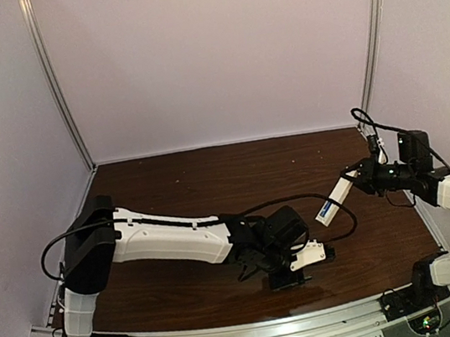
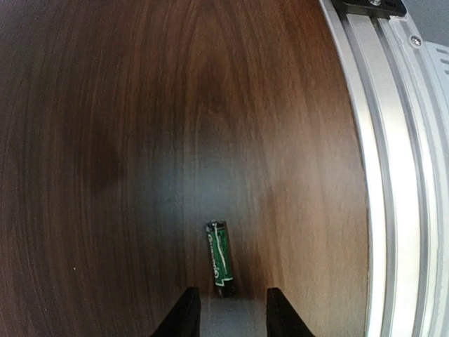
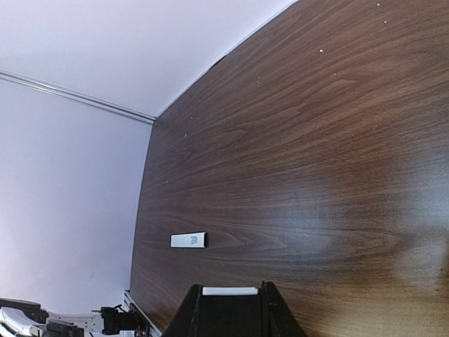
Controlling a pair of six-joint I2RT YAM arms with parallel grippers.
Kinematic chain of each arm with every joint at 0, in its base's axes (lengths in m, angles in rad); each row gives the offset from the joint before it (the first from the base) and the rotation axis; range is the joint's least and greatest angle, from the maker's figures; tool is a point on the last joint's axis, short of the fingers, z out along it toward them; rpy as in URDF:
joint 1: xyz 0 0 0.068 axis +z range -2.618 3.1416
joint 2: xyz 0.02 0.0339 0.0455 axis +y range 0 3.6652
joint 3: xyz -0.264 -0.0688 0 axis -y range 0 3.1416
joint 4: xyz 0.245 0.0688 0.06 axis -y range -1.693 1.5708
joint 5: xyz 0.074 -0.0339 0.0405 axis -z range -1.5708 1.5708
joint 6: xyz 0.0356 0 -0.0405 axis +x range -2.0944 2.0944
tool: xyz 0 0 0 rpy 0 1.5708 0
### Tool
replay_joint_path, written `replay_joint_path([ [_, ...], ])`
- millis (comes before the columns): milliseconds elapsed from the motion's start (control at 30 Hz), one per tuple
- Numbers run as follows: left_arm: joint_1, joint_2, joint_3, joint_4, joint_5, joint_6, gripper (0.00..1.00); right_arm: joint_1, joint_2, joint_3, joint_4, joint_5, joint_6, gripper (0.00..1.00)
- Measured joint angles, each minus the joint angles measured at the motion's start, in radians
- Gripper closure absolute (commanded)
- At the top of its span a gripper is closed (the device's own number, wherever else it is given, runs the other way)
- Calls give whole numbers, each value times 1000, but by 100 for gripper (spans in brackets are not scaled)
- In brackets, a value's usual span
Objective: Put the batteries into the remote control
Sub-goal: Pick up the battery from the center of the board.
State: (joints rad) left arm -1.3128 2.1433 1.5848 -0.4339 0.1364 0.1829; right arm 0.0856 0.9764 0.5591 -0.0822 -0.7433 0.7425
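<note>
A single battery, green and black wrapped, lies flat on the dark wood table in the left wrist view. My left gripper is low over the table near the front edge. It stands open, and the battery's near end lies just between its fingertips with a gap on each side. My right gripper hovers above the table's right side, shut on the white remote control, which sticks out toward the left arm. In the right wrist view only the remote's white end shows between the fingers.
A thin flat white cover strip lies on the table far from the right gripper. An aluminium rail runs along the table's near edge, right of the battery. Pale enclosure walls close off the back and sides.
</note>
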Motion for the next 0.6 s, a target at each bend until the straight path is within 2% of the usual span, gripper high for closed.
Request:
replay_joint_path([
  [200,0,56,57,-32,-11,-6,72,-19,-6,-18,0,-23,2,100],
  [367,0,97,93,-49,-22,-13,79,-21,-14,-25,0,-27,2,100],
  [600,0,121,108,-66,-31,-23,97,-25,-30,-55,12,-31,11,100],
])
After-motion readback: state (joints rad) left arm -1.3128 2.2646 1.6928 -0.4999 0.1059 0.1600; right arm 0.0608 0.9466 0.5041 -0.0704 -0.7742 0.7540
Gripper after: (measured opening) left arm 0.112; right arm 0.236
